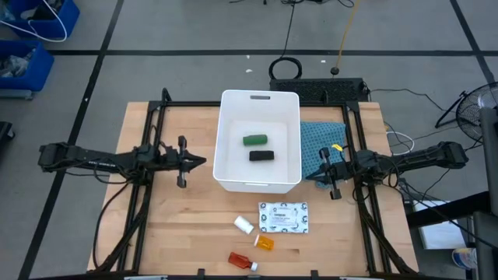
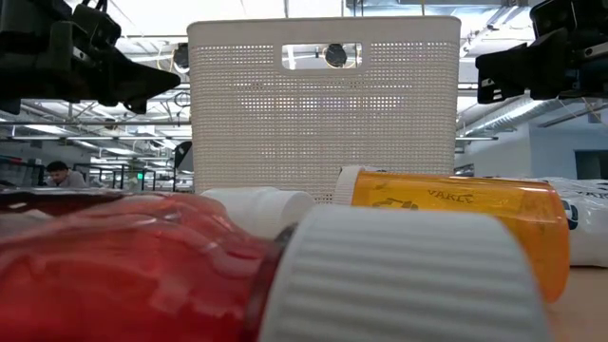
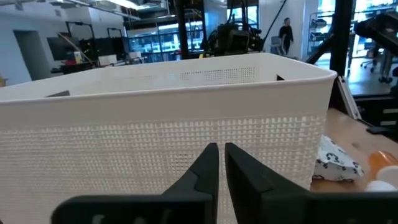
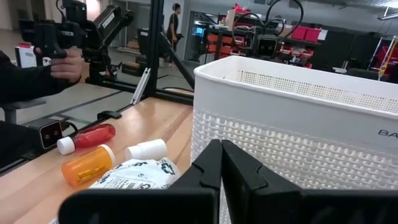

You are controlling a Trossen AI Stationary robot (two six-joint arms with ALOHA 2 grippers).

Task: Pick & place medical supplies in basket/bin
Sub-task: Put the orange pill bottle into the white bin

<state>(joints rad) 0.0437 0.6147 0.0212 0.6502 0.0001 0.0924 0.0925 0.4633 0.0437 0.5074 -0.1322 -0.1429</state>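
The white bin (image 1: 261,183) stands mid-table with a green oblong (image 1: 254,140) and a black oblong (image 1: 261,155) lying on its floor. On the wood near the front edge lie a flat white printed packet (image 1: 283,217), a small white cylinder (image 1: 244,225), an orange vial (image 1: 264,243) and a red bottle with a white cap (image 1: 242,260). My left gripper (image 1: 204,161) hovers level just left of the bin, shut and holding nothing, its tips facing the bin wall (image 3: 186,143). My right gripper (image 1: 310,173) hovers level at the bin's right side, shut and holding nothing.
A teal-blue cloth (image 1: 320,144) lies on the table right of the bin, under my right gripper. Black frame rails (image 1: 148,124) run along both table sides. Beyond the table's front edge a person's hand (image 4: 65,65) holds a dark device.
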